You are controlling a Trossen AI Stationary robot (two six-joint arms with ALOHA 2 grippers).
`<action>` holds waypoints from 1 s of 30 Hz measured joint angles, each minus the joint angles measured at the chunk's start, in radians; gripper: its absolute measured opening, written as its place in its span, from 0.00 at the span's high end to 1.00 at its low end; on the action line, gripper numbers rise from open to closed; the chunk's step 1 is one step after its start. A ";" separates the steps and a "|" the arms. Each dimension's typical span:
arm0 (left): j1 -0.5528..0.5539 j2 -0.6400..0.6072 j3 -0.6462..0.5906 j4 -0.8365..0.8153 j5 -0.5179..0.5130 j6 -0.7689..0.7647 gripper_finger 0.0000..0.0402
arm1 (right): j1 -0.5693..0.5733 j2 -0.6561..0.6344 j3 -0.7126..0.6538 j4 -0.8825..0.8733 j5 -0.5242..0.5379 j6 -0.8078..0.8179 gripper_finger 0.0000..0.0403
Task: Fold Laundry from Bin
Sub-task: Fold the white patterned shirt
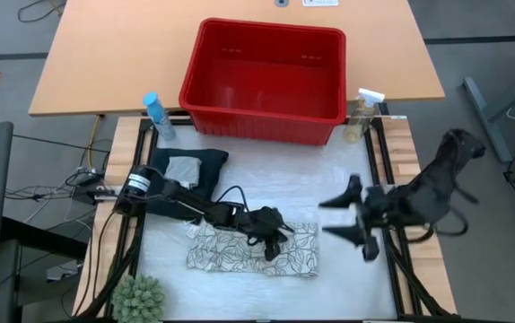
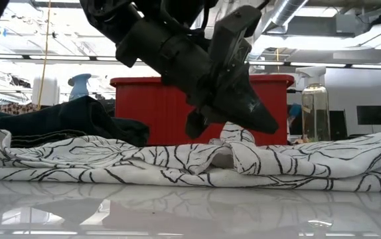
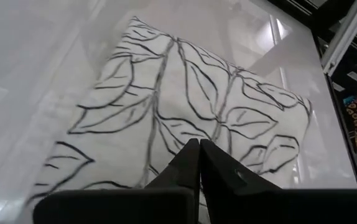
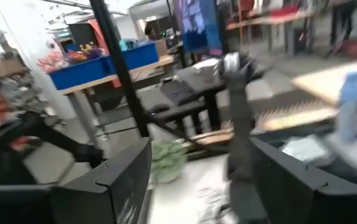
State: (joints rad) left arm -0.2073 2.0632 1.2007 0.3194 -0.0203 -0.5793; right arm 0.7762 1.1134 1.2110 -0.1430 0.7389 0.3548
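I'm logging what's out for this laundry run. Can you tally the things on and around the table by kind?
Cloth pieces: 3 (leaf-print cloth, dark trousers, grey cloth)
Bins: 1 (red bin)
Spray bottles: 2 (blue bottle, clear bottle)
Plants: 1 (green plant)
Total: 7

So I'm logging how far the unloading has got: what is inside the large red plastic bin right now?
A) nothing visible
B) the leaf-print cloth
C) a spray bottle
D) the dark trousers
A: the high view shows the large red plastic bin with a bare floor, while the white leaf-print cloth and the dark navy trousers lie on the table in front of it.
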 joint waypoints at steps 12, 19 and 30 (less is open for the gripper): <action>0.054 0.000 0.000 -0.039 0.009 -0.001 1.00 | -0.053 -0.180 0.000 -0.313 0.000 -0.016 0.29; 0.058 -0.022 0.011 0.039 0.198 0.070 1.00 | -0.051 -0.242 -0.126 -0.231 -0.014 0.014 0.29; -0.077 -0.122 -0.014 -0.070 0.025 0.197 1.00 | -0.024 -0.370 -0.454 0.270 -0.034 -0.023 0.29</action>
State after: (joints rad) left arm -0.2845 1.9409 1.1869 0.2497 0.0051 -0.3821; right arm 0.7525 0.7429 0.7571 0.1266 0.7051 0.3320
